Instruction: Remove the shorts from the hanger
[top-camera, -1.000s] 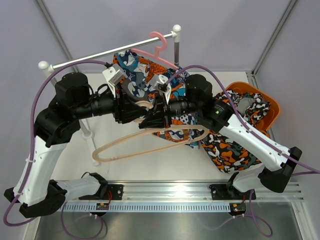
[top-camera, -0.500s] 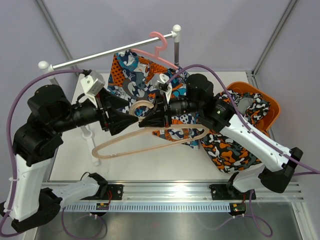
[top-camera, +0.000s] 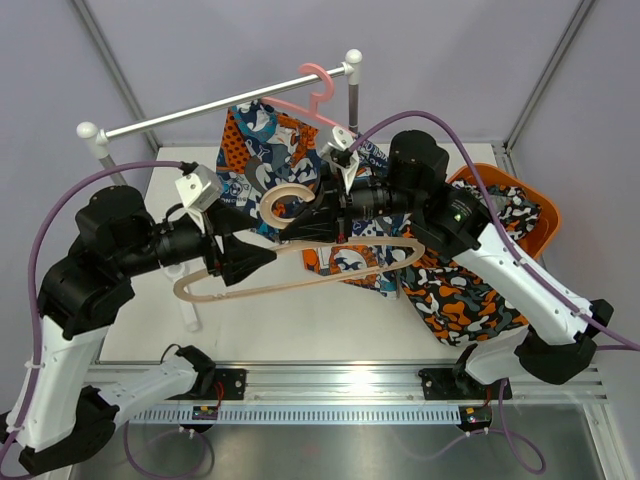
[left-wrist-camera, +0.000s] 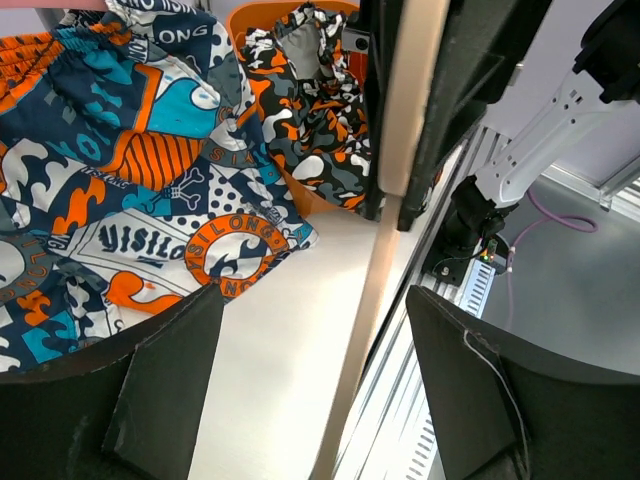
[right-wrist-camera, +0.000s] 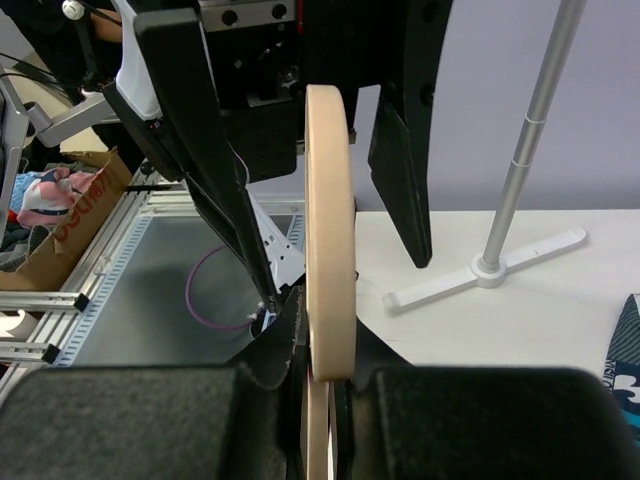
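Observation:
The blue, teal and orange print shorts (top-camera: 262, 138) hang from a pink hanger (top-camera: 318, 92) on the rail; they also show in the left wrist view (left-wrist-camera: 120, 180). The camouflage shorts (top-camera: 462, 298) lie in and spill out of an orange basket (top-camera: 545, 215); they show in the left wrist view too (left-wrist-camera: 310, 110). My right gripper (top-camera: 300, 228) is shut on the neck of a beige hanger (top-camera: 300, 283), its hook (right-wrist-camera: 330, 250) standing up between the jaws (right-wrist-camera: 330, 340). No fabric shows on the beige hanger. My left gripper (top-camera: 262, 256) is open, its jaws either side of the hanger's arm (left-wrist-camera: 365, 330), not touching it (left-wrist-camera: 315, 295).
The rack has a white rail (top-camera: 215, 108), a grey post (right-wrist-camera: 530, 130) and a white foot (right-wrist-camera: 490, 270) on the table. The aluminium rail with the arm bases (top-camera: 340, 385) runs along the near edge. The booth walls close in behind.
My left gripper has drawn back to the left, away from the right gripper, and now sits lower along the hanger's arm. My right gripper has lifted the beige hanger slightly up and back.

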